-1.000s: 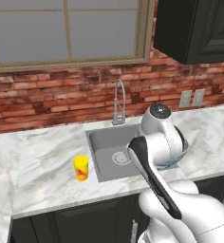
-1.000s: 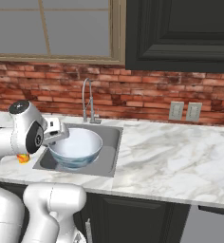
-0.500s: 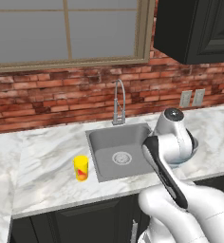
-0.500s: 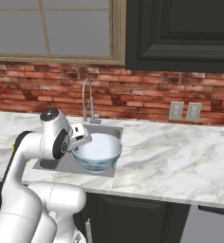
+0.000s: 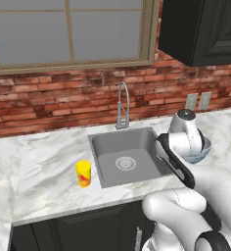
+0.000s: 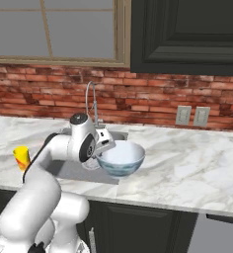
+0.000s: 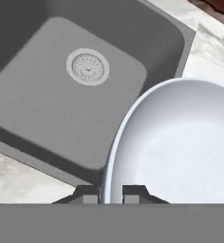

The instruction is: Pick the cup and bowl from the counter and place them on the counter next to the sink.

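My gripper (image 7: 110,192) is shut on the rim of the pale blue-white bowl (image 7: 180,147), one fingertip on each side of the rim. The bowl (image 6: 122,158) hangs in the air over the sink's right edge and the counter (image 6: 197,168) beside it. From the left base view the bowl (image 5: 201,149) peeks out behind my hand. The yellow cup (image 5: 83,173) with its red mark stands upright on the counter (image 5: 49,166) left of the sink (image 5: 137,147), and it also shows at the far left in the right base view (image 6: 21,155). The grey basin (image 7: 61,109) lies below and left of the bowl.
A curved chrome faucet (image 5: 123,105) rises behind the sink against the brick wall. Two wall outlets (image 6: 192,116) sit above the marble right of the sink. A dark upper cabinet (image 6: 187,34) hangs overhead at the right.
My arm has swung to the right with the bowl, taking it from above the basin to the sink's right edge. The cup has not moved.
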Motion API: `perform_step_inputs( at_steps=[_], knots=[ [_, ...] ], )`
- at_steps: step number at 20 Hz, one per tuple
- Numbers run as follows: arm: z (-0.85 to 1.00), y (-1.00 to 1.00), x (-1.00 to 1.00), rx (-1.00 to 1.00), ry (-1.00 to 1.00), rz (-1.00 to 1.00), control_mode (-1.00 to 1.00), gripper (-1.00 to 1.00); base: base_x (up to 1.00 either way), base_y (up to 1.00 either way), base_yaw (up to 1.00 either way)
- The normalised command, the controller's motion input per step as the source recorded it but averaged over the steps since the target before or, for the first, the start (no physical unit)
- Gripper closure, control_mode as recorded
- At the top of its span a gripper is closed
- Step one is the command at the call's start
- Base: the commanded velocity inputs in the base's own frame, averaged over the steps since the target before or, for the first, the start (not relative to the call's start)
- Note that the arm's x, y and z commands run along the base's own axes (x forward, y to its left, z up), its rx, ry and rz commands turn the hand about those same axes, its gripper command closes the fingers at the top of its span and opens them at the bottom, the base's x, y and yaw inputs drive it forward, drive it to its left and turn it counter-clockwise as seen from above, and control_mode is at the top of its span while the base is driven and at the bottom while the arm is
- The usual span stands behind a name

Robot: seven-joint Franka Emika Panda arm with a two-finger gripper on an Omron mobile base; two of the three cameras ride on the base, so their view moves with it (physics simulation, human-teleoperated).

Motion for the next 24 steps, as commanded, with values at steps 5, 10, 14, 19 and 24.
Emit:
perform_step_inputs(
  at_steps=[5,10,14,19,24],
  knots=[
    [-0.29,-0.41,1.0,0.0,0.1,-0.06,-1.0,1.0,0.0,0.0,0.0],
    [-0.3,-0.37,0.87,0.03,0.06,-0.03,-1.0,1.0,0.0,0.0,0.0],
    [-0.44,-0.48,0.67,0.08,0.02,0.0,-1.0,1.0,0.0,0.0,0.0],
    [-0.25,-0.44,0.27,0.09,0.02,0.0,-1.0,1.0,0.0,0.0,0.0],
    [-0.14,-0.49,0.03,0.1,0.01,0.0,-1.0,1.0,0.0,0.0,0.0]
  ],
)
